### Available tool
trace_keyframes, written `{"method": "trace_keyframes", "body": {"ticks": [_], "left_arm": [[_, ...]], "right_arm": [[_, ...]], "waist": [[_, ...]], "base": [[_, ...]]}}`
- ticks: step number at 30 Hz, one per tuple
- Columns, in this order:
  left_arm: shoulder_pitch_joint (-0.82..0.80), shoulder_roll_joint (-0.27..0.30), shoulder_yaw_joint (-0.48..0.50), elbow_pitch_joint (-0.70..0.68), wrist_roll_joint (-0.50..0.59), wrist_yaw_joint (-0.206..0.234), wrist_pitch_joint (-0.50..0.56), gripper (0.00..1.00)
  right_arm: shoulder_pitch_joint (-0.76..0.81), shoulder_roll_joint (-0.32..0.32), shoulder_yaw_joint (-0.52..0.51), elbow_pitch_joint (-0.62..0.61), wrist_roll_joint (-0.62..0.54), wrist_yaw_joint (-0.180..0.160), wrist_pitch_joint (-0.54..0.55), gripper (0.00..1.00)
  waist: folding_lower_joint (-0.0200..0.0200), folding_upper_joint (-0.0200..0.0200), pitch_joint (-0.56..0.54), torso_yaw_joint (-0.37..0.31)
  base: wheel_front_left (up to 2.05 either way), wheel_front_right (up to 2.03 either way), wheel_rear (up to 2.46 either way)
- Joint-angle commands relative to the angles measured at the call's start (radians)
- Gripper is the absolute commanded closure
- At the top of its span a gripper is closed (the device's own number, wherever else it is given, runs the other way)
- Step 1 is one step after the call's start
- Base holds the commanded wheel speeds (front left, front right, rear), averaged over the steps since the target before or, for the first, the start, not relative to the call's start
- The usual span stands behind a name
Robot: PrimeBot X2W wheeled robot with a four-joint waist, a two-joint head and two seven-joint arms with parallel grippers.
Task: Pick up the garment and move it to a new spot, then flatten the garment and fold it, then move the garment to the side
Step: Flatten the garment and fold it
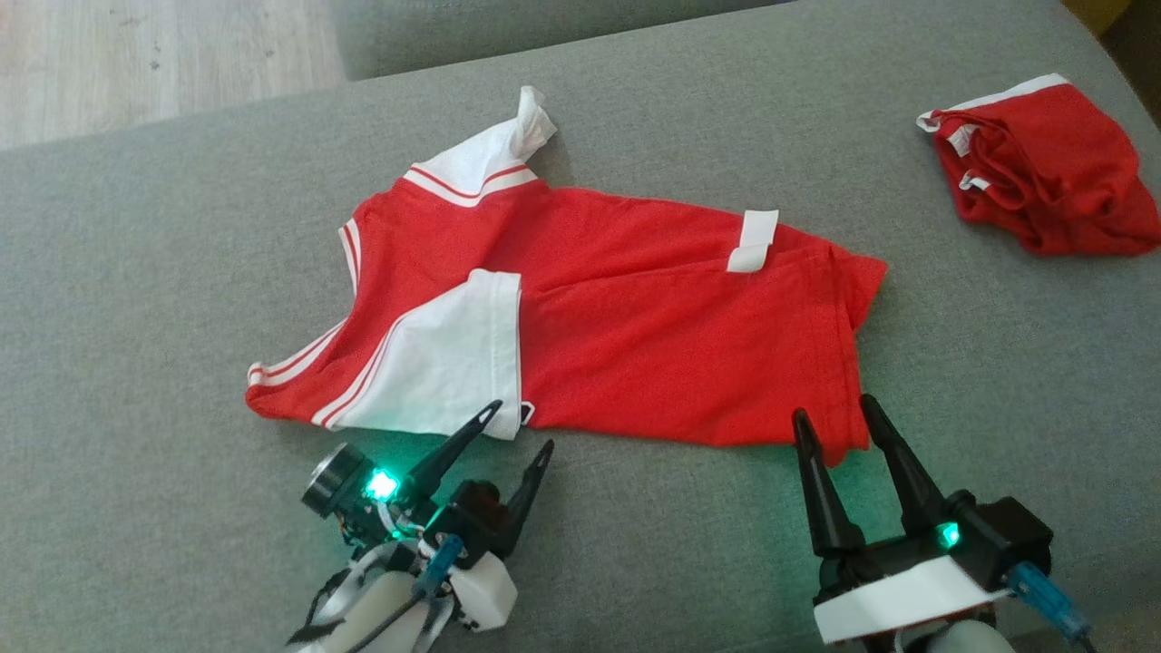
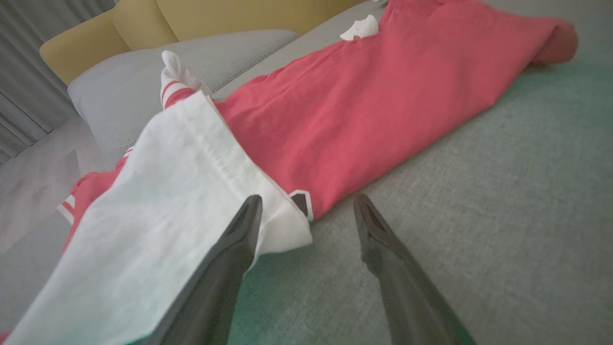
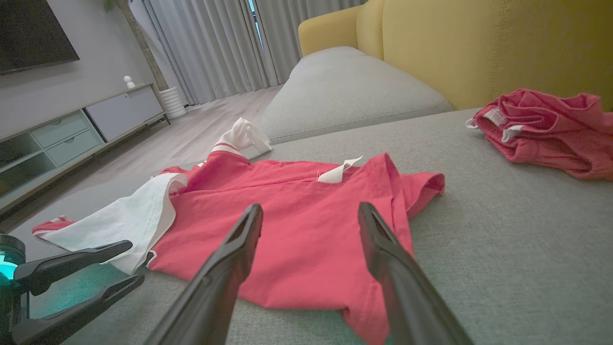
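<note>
A home living room. Grey sofa seat (image 3: 503, 230) beneath the right gripper (image 3: 310, 207), yellow backrest (image 3: 479, 48) beyond it to the right; far ahead, grey floor-length curtains (image 3: 206, 48); off to its left, a dark television (image 3: 33, 33) above a low drawer cabinet (image 3: 72, 134) on wood flooring (image 3: 206, 124).

Large red jersey shirt w/ white sleeves (image 1: 635, 345): white-outlined black scrap (image 2: 301, 203) peeks from under white sleeve (image 2: 158, 230) at near hem, rest hidden, unreadable. Sleeve blurred, cut by left wrist view's bottom edge. Small crumpled red cloth (image 3: 550, 134), grey sofa seat's (image 1: 181, 272) far right corner: clipped by frame edge.
</note>
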Motion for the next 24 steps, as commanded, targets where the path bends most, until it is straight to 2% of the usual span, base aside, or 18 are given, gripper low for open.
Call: {"method": "trace_keyframes", "body": {"ticks": [1,9,10,11,12,14,15,20,24], "left_arm": [[-0.040,0.022,0.026,-0.001,0.007,0.017,-0.005,0.00],[-0.080,0.018,0.018,0.071,-0.013,0.017,-0.005,0.00],[-0.080,0.018,0.017,0.074,-0.016,0.017,-0.005,0.20],[-0.080,0.018,0.017,0.074,-0.016,0.017,-0.005,0.20],[-0.080,0.019,0.015,0.075,-0.019,0.016,-0.005,0.45],[-0.079,0.020,0.011,0.076,-0.025,0.016,-0.005,0.75],[-0.078,0.021,0.009,0.075,-0.028,0.015,-0.005,1.00],[-0.049,0.030,0.022,0.029,-0.064,0.023,-0.005,1.00],[0.005,0.055,0.066,-0.095,-0.116,0.040,-0.005,1.00]], "right_arm": [[-0.030,-0.005,0.025,-0.027,0.006,-0.001,-0.004,0.00],[-0.039,-0.005,0.024,-0.025,0.008,-0.001,-0.004,0.00],[-0.039,-0.005,0.023,-0.025,0.008,-0.001,-0.004,0.00],[-0.039,-0.005,0.023,-0.025,0.008,-0.001,-0.004,0.00],[-0.038,-0.005,0.023,-0.025,0.008,-0.001,-0.004,0.00],[-0.038,-0.005,0.024,-0.024,0.009,-0.001,-0.004,0.00],[-0.038,-0.005,0.025,-0.024,0.010,-0.001,-0.004,0.00],[-0.031,-0.005,0.027,-0.020,0.011,-0.001,-0.004,0.00],[-0.022,-0.005,0.017,-0.021,0.012,-0.001,-0.004,0.00]], "waist": [[0.0000,0.0000,0.005,0.000],[0.0000,0.0000,0.012,-0.001],[0.0000,0.0000,0.011,-0.001],[0.0000,0.0000,0.011,-0.001],[0.0000,0.0000,0.010,-0.001],[0.0000,0.0000,0.008,-0.003],[0.0000,0.0000,0.007,-0.003],[0.0000,0.0000,-0.010,-0.005],[0.0000,0.0000,-0.025,-0.001]], "base": [[0.00,0.00,0.00],[0.00,0.00,0.00],[0.00,0.00,0.00],[0.00,0.00,0.00],[0.00,0.00,0.00],[0.00,0.00,0.00],[0.00,0.00,0.00],[0.00,0.00,0.00],[0.00,0.00,0.00]]}}
